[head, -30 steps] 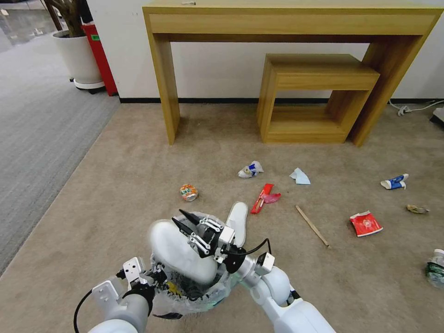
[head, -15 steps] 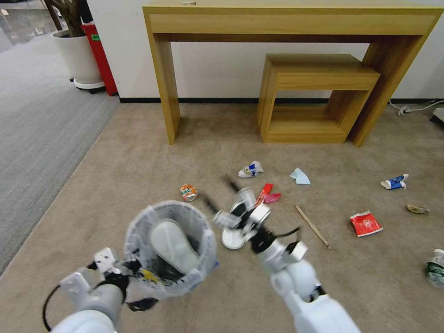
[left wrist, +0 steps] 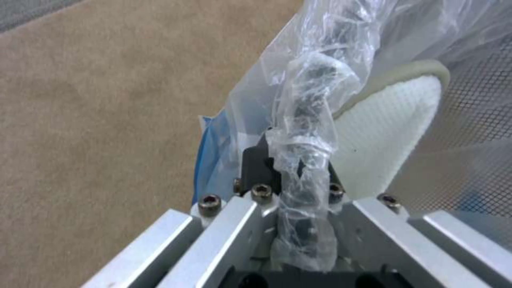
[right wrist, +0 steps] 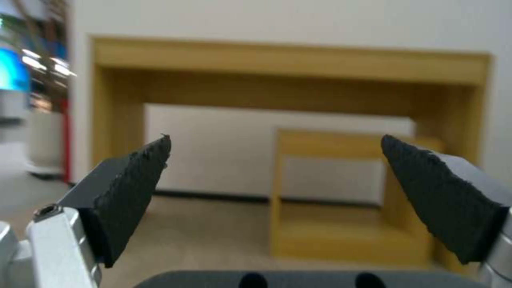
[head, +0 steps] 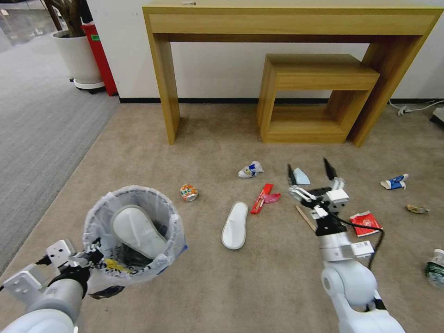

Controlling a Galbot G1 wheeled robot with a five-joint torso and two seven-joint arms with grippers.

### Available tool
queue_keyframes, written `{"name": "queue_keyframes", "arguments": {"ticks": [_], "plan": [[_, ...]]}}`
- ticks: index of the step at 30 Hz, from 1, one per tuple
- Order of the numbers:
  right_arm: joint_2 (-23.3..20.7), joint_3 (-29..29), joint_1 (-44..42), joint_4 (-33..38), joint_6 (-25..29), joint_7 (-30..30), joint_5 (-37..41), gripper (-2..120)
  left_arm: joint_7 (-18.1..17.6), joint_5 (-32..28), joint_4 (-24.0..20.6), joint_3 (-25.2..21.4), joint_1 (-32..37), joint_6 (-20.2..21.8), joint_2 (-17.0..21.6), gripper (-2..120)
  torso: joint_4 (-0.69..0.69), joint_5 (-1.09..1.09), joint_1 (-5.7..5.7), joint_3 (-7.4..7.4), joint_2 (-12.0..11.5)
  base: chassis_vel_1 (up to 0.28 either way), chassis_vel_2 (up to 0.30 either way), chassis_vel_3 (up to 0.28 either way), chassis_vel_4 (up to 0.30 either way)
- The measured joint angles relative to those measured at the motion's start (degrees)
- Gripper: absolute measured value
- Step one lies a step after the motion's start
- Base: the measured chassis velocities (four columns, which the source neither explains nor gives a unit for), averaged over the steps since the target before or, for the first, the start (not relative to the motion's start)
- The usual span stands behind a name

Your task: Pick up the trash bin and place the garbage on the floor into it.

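My left gripper (head: 92, 253) (left wrist: 291, 170) is shut on the rim of the trash bin (head: 99, 215), a small round bin lined with a clear bag, held at the lower left. One white slipper (head: 136, 231) (left wrist: 384, 124) lies inside it. The other slipper (head: 235, 225) rests on the beige floor (head: 138, 157). My right gripper (head: 311, 169) (right wrist: 275, 160) hangs open and empty above the carpet, near a pale blue scrap (head: 300, 176) and a wooden stick (head: 309, 221). More garbage lies around: a crushed can (head: 188, 192), a red wrapper (head: 262, 198), a crumpled wrapper (head: 250, 169).
Farther right lie a flattened red cup (head: 365, 223), a blue cup (head: 394, 181), a brown scrap (head: 417, 209) and a plastic bottle (head: 434, 268). A wooden desk (head: 296, 27) with a low shelf (head: 319, 97) stands at the wall. Grey ribbed carpet (head: 37, 129) runs along the left.
The slipper left my right gripper and dropped into the bin. That gripper then swung right, open, past the second slipper. My left arm carried the bin to the left.
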Motion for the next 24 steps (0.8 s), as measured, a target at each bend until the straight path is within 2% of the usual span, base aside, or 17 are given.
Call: {"name": "queue_keyframes", "arguments": {"ticks": [4, 6, 11, 24], "plan": [[0.5, 0.52, -1.17, -1.21, -0.45, 1.64, 1.63, 100, 0.03, 0.03, -0.73, 0.1, 0.36, -0.47, -0.42, 1, 0.0, 0.0, 0.0, 0.0, 0.0, 0.0, 0.0, 0.0, 0.0], [1.26, 0.63, -1.83, -3.1, 1.71, 1.61, 1.62, 100, 0.02, 0.0, -1.51, -0.33, 0.35, -0.58, -0.3, 1, 0.0, 0.0, 0.0, 0.0, 0.0, 0.0, 0.0, 0.0, 0.0], [1.79, 0.51, -2.65, -3.93, 2.73, 1.52, 1.54, 100, 0.0, 0.01, -1.93, -1.43, -0.02, -0.6, -0.14, 1, 0.0, -0.01, 0.0, 0.0, 0.0, 0.0, 0.0, 0.0, 0.0], [2.22, -0.69, -2.04, -5.45, 4.49, 0.49, 1.56, 100, -0.58, -1.58, 0.95, -5.25, -1.46, -0.84, 0.75, 1, 0.01, -0.01, 0.0, 0.0, 0.0, -0.014, 0.017, 0.012, -0.018]]}}
